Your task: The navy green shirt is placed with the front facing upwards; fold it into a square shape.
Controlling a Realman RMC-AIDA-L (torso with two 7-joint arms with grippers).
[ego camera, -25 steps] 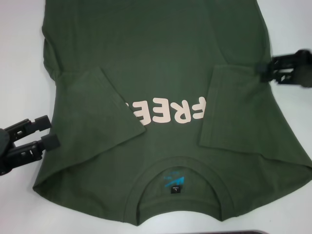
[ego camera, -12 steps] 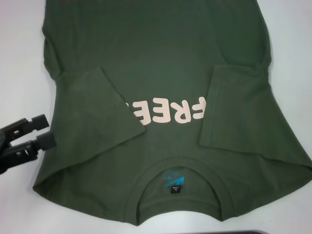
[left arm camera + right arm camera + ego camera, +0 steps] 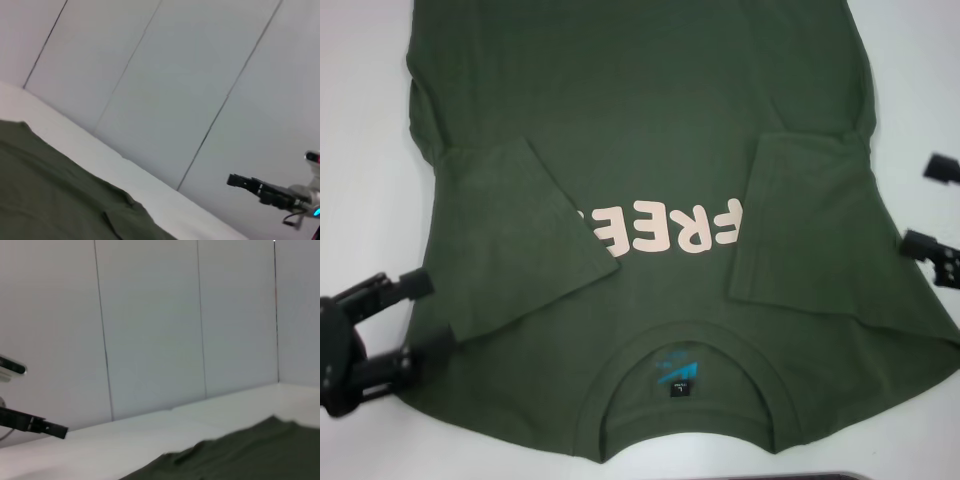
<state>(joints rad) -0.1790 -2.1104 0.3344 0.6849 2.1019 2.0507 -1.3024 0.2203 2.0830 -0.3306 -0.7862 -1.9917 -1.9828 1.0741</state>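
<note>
The navy green shirt lies flat, front up, on the white table, collar and teal neck label nearest me. Both short sleeves are folded inward over the pink "FREE" lettering. My left gripper is open at the shirt's left shoulder edge, its lower finger over the cloth. My right gripper is open at the shirt's right edge, beside the folded right sleeve. The shirt also shows in the left wrist view and in the right wrist view.
A dark flat object shows at the near table edge. Bare white table lies on both sides of the shirt. Grey wall panels stand behind the table.
My left gripper has moved nearer me and in onto the shirt's shoulder edge. My right gripper left the view, then came back open, nearer me, at the right edge.
</note>
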